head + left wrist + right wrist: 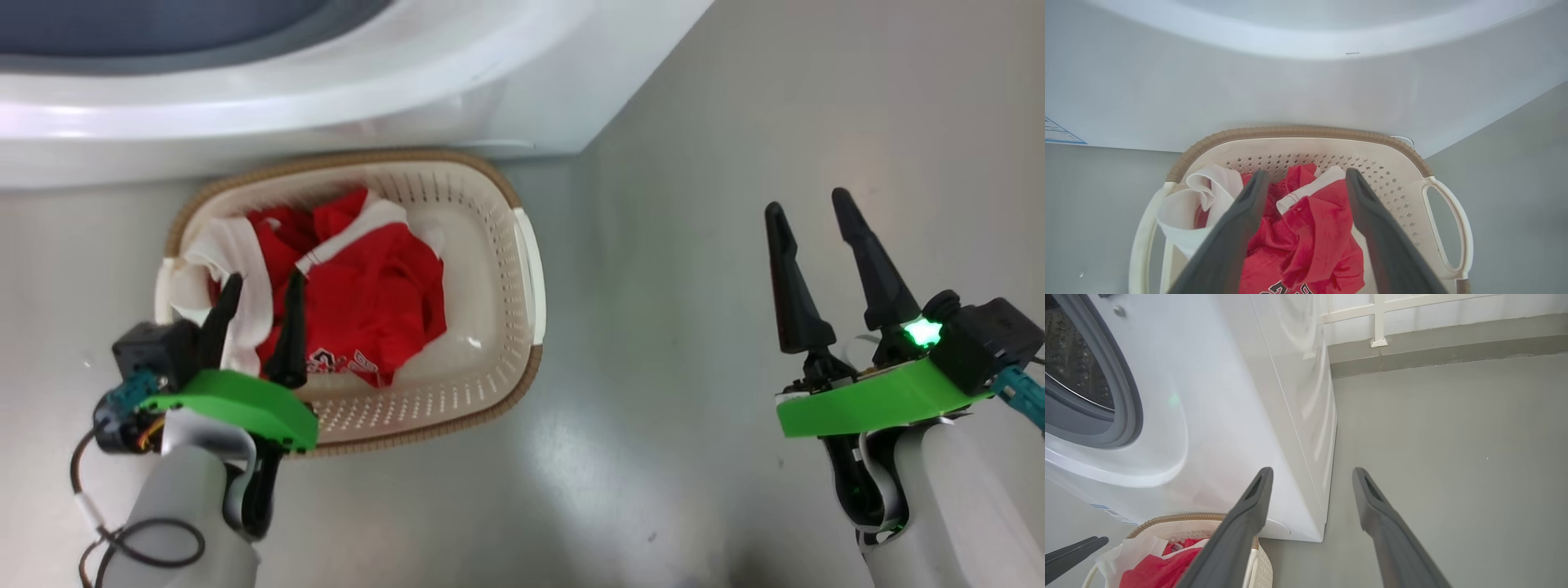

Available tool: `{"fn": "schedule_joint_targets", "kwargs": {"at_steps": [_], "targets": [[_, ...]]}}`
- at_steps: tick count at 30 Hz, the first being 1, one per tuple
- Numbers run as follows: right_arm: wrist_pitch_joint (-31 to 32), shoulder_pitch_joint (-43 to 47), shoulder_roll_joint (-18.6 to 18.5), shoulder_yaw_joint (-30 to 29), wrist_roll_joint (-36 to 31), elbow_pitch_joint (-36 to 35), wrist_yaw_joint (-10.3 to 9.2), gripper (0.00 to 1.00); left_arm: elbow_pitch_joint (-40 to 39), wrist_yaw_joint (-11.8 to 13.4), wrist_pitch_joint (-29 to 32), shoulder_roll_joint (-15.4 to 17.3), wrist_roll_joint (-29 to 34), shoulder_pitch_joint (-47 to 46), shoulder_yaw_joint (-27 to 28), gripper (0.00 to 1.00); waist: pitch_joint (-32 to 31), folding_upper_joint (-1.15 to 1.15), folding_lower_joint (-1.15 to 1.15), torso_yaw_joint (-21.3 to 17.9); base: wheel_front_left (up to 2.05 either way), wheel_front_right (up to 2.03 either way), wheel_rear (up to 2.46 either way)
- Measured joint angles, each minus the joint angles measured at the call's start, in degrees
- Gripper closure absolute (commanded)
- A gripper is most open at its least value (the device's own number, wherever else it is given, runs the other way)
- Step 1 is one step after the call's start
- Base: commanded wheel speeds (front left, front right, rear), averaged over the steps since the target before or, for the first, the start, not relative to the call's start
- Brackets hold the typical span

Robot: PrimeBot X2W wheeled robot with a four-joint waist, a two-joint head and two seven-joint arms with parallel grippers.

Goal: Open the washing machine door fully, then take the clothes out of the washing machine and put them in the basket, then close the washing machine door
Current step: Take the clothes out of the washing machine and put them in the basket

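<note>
The clothes lie in the basket: a crumpled red jersey with white trim and part of a white print showing, and white fabric bunched at the basket's left end, draped over the rim there. In the left wrist view the clothes heap up in the middle of the basket, whose brown rim, perforated wall and side handle are plain to see.

The basket stands on the floor, right against the foot of the washing machine. The right wrist view shows the machine from the side, with the grey gasket ringing its opening and the perforated drum behind it. A blue label sits low on the machine's front.

The left gripper hangs over the left half of the basket, fingers spread wide and pointing down at the heap. From its own wrist the left gripper has the jersey lying between and below its fingers, but they pinch nothing.

The right gripper hovers over bare floor, well to the right of the basket. It too stands wide open and empty, as its wrist view confirms, with a green light glowing at its base.
</note>
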Motion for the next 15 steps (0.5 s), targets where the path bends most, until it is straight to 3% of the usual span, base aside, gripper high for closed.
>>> {"fn": "schedule_joint_targets", "kwargs": {"at_steps": [15], "targets": [[0.00, 8.06, 0.03, 0.80, -0.16, 2.94, 0.00, 0.00, -9.32, 0.00, 0.00, -0.38, 2.61, 11.98, 3.24, 0.00, -14.79, 0.00, 0.00, 1.56, 0.00, 0.00, 0.00]]}}
